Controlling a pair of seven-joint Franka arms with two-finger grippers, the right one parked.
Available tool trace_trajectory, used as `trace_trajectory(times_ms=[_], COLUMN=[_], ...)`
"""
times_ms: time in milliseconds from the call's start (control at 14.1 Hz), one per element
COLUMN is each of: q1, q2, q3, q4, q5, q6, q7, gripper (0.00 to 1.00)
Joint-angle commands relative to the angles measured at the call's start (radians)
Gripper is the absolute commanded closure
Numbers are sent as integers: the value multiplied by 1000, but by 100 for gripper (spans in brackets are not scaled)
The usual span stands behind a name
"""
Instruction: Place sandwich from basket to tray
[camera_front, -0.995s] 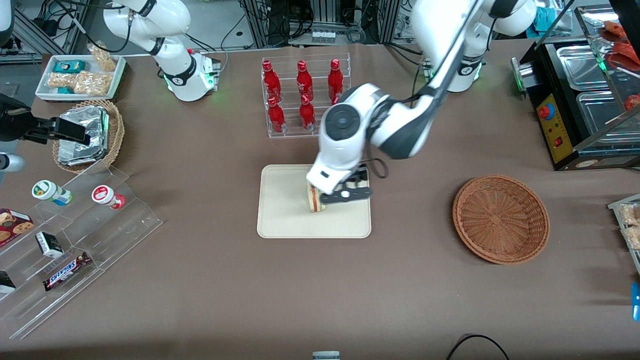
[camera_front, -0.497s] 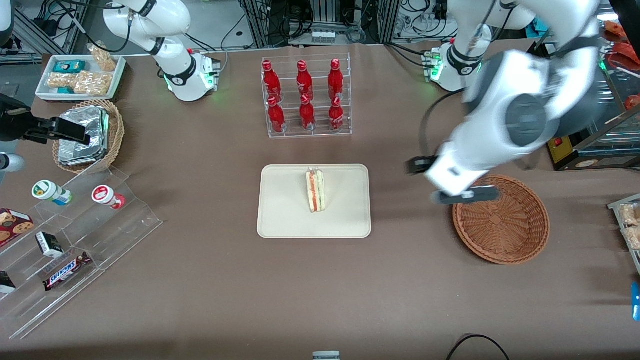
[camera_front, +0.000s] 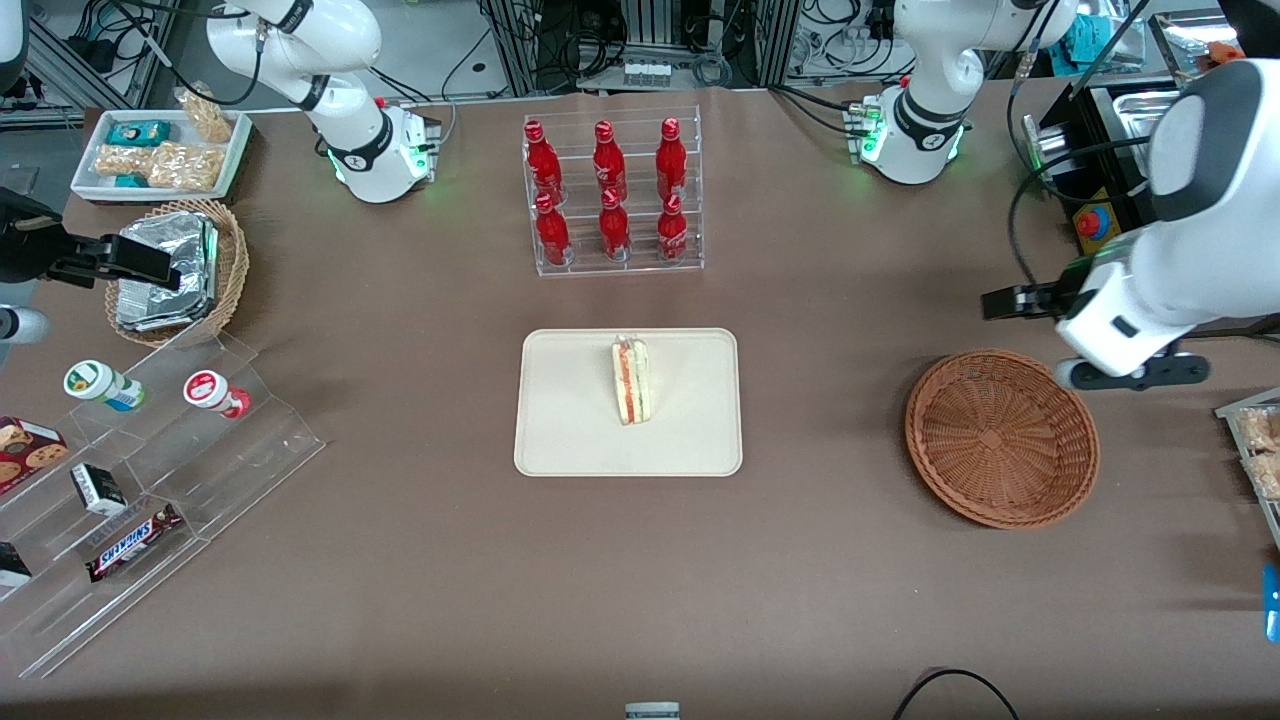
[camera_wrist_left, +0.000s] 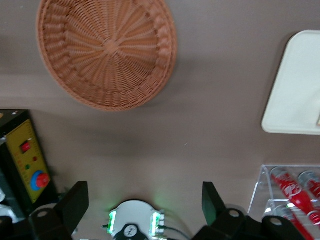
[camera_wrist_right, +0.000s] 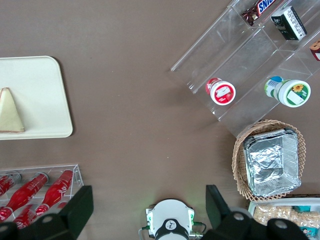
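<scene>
— How many of each thing sit on the table?

— One sandwich (camera_front: 631, 381), standing on its edge on one cream tray (camera_front: 570, 420). One wide reddish-brown basket (camera_front: 1001, 437), nothing in it, lies toward the working arm's end. Six red bottles (camera_front: 605, 190) fill a clear rack (camera_front: 612, 262), farther from the front camera than the tray.

— And the setting?

— A brown cloth covers the table (camera_front: 400, 560). Cables and metal frames line its edge by the arm bases. A smaller tan basket holding a foil pack (camera_front: 165, 270) sits toward the parked arm's end.

— Where is the arm?

— The left arm is raised, its wrist bent down. The gripper (camera_wrist_left: 145, 200) hangs above the table beside the basket, well apart from the tray. Its two fingers (camera_wrist_left: 75, 204) are spread wide and hold nothing.
</scene>
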Motion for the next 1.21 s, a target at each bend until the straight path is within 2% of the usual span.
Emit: trace_trajectory(times_ms=[0, 355, 1137], q1=[74, 90, 67], q2=[-55, -59, -55], q3=[-15, -15, -21], q4=[-5, 85, 94], q5=[10, 14, -3], q6=[-45, -158, -154], q7=[105, 128, -19], gripper=[0, 0, 0])
